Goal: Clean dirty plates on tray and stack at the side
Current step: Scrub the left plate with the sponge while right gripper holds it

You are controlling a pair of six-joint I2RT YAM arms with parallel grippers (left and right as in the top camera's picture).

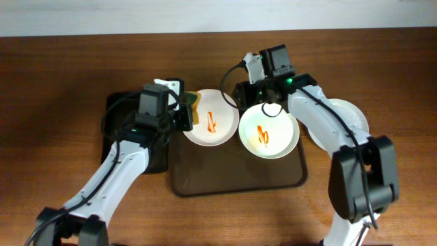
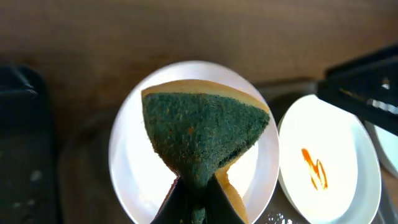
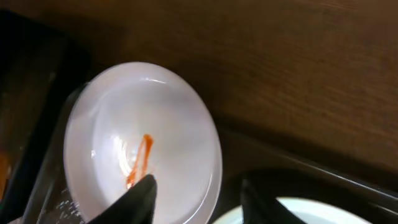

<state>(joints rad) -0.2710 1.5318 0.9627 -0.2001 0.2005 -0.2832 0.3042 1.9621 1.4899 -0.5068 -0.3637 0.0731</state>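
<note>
The step in hand is, I judge, the wiping of the first dirty plate; no stain is cleaned yet. In the overhead view the tray (image 1: pixel 235 184) lies in the lower middle of the frame with two plates on it. The left plate (image 1: pixel 210 121) and the right plate (image 1: pixel 268 132) each carry an orange stain. A third plate (image 1: pixel 348 115), with no stain visible, sits on the table (image 1: pixel 61 75) at the right of the frame, partly under the right arm. This is probably the place for the stack.

The left gripper (image 2: pixel 196 198) is clenched on the sponge (image 2: pixel 202 127), green side toward the camera. It hangs over the left plate (image 2: pixel 127 155), and I cannot tell if the sponge touches it. The left arm reaches from the lower left of the overhead frame up to the left rim of this plate.

The right gripper (image 3: pixel 199 199) has its jaws released and grasps nothing. The right arm bends from the lower right to the upper middle of the frame, and the gripper sits near the far rim of the right plate.

The next move calls for pressing the sponge down on the stain and rubbing. The other gripper should probably steady the rim, because a light plate can slide.
</note>
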